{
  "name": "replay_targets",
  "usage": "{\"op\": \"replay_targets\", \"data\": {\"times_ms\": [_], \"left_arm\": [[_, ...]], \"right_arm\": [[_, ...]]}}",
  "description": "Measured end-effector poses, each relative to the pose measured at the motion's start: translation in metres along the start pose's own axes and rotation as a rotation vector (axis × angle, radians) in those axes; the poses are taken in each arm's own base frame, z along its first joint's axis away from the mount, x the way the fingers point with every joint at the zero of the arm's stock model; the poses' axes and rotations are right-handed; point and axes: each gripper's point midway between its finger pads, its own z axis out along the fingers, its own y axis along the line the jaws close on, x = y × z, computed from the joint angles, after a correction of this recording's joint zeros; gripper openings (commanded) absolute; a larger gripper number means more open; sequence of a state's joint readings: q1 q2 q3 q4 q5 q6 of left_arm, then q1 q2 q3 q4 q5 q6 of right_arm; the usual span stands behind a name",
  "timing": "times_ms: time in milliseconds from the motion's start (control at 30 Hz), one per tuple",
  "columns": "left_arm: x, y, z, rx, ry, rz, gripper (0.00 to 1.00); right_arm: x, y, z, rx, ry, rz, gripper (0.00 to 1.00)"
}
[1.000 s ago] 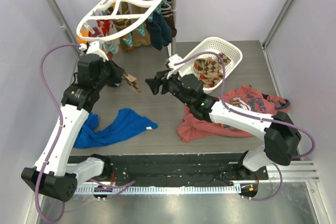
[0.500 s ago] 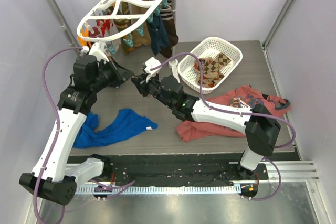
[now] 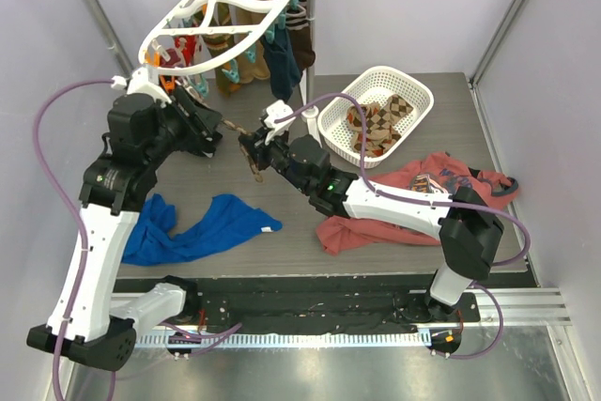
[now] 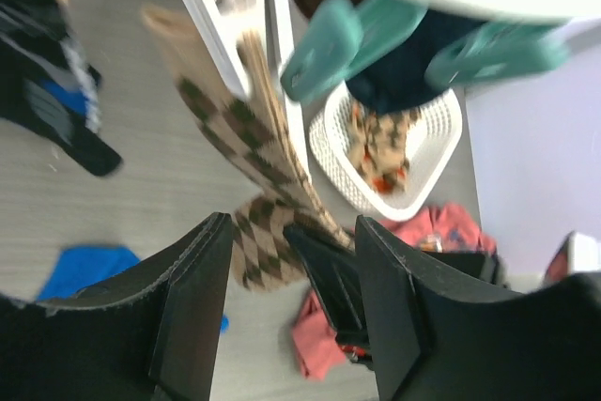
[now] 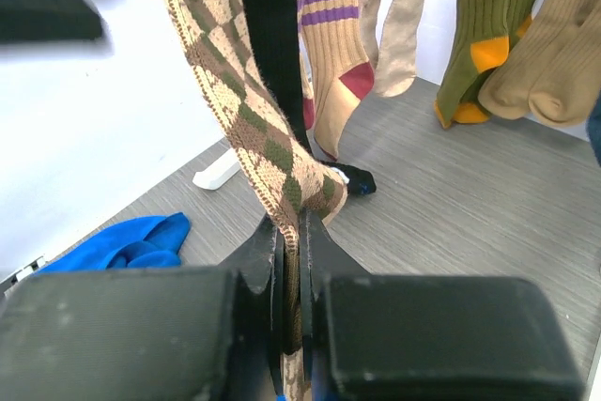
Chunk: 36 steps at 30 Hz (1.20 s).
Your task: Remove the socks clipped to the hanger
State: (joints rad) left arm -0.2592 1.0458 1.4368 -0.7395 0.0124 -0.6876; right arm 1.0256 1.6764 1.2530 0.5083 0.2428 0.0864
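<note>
Right gripper [image 5: 291, 260] clamped shut on brown-tan argyle knit sock [image 5: 249, 100], sock stretching toward 11 o'clock below white plastic oval ring hanger [image 3: 230, 11], left gripper [image 4: 293, 241] fingers apart around it, white lattice basket [image 3: 376, 119] at 3 o'clock

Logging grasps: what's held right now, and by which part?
The right gripper pinches the argyle sock near its lower end; the left gripper stands open.

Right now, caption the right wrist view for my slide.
Right gripper pinches the hanging argyle sock, other socks dangling behind.
</note>
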Motion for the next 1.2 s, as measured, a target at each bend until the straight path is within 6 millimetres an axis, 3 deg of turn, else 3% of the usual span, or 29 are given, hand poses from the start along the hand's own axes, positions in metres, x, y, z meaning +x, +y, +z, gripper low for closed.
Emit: {"op": "replay_targets", "data": {"times_ms": [267, 500, 867, 1200], "left_arm": [[-0.059, 0.000, -0.029, -0.084, -0.218, 0.031, 0.57], [-0.091, -0.003, -0.029, -0.133, -0.300, 0.045, 0.56], [-0.089, 0.008, 0.001, -0.205, -0.261, 0.070, 0.51], [-0.094, 0.018, 0.004, -0.262, -0.277, 0.105, 0.50]], "right_arm": [[0.001, 0.002, -0.001, -0.006, 0.002, 0.017, 0.01], [0.001, 0.004, -0.001, -0.020, 0.004, 0.027, 0.01], [0.000, 0.014, -0.003, -0.035, 0.012, 0.002, 0.01], [-0.040, 0.019, 0.001, 0.002, -0.046, -0.149, 0.01]]}}
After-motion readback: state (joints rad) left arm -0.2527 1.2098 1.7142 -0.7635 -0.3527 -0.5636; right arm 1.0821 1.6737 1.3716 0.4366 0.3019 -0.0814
